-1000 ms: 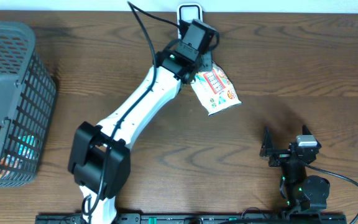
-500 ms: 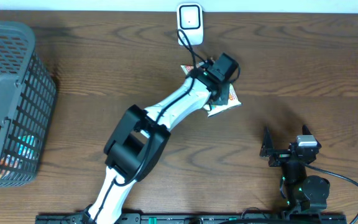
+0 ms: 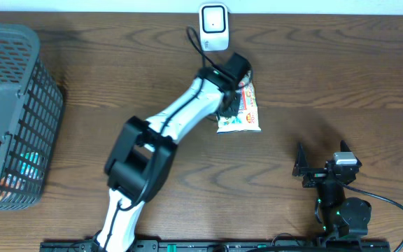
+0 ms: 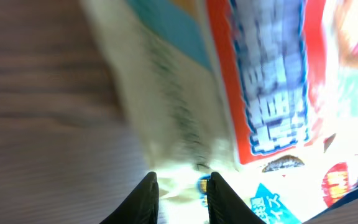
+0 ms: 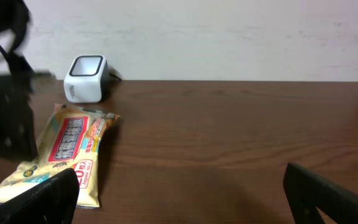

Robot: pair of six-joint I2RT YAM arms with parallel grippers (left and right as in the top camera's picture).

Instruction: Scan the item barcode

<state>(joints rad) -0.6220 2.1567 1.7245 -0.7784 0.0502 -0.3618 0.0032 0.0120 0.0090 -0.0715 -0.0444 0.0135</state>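
Observation:
The item [image 3: 243, 110] is a flat cream packet with red and blue print. It sits in the middle of the table, a little in front of the white barcode scanner [image 3: 213, 19]. My left gripper [image 3: 234, 89] is part open over the item's pale edge [image 4: 185, 158]. Both black fingertips [image 4: 146, 198] stand apart over that edge in the left wrist view, which is blurred. The right wrist view shows the item [image 5: 64, 151] on the wood, left of centre, with the scanner [image 5: 87, 78] behind it. My right gripper [image 3: 322, 168] stands open and empty near the front right, far from the item.
A dark mesh basket [image 3: 16, 77] holding several goods stands at the left edge of the table. The left arm [image 3: 166, 129] reaches diagonally across the middle. A black cable [image 3: 194, 42] loops beside the scanner.
The item lay still at first, then the left gripper turned it, its near end going left. The item now points front to back. The right arm has not moved.

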